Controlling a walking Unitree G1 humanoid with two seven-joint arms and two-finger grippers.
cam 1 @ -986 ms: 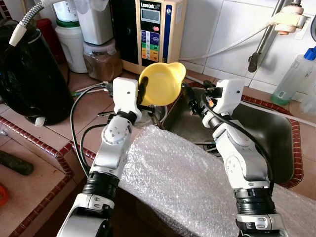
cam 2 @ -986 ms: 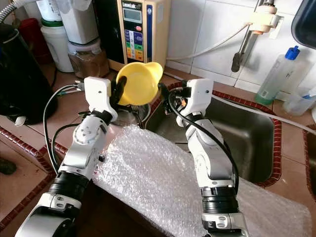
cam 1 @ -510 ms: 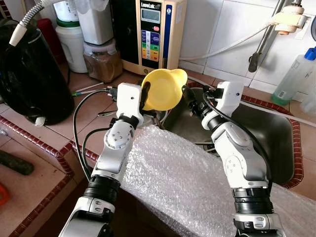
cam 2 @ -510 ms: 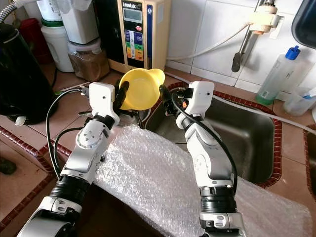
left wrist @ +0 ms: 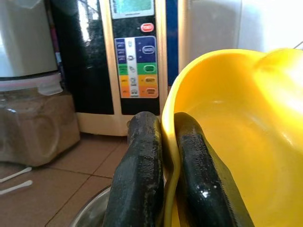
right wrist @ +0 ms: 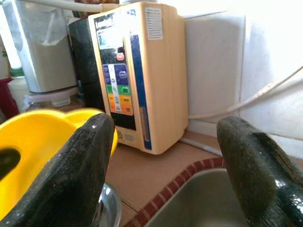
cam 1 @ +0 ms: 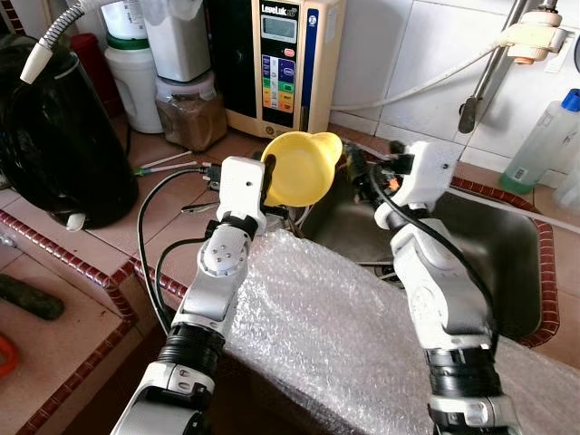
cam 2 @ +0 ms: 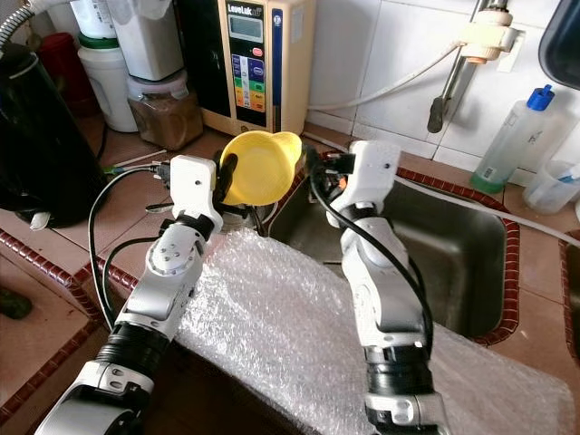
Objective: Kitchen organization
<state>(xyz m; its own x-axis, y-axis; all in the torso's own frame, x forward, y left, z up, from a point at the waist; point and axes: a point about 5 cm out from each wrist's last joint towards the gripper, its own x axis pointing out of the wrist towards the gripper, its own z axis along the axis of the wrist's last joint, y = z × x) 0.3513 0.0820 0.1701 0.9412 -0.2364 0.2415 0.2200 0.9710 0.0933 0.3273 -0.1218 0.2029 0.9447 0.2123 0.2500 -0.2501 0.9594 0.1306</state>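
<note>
Tiled counter point(cam 1: 181, 181), left end effector point(left wrist: 163, 156) pinching empty yellow bowl point(cam 1: 302, 168), brown-filled jar point(cam 1: 188, 111)

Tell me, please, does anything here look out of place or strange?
Yes. A sheet of bubble wrap is draped over the counter edge in front of the sink, odd for a kitchen. The left gripper pinches the rim of a yellow bowl, tilted on its side; the right gripper is open beside it.

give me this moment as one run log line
left gripper: shut on yellow bowl rim | right gripper: open, beside bowl | location: over sink edge
</note>
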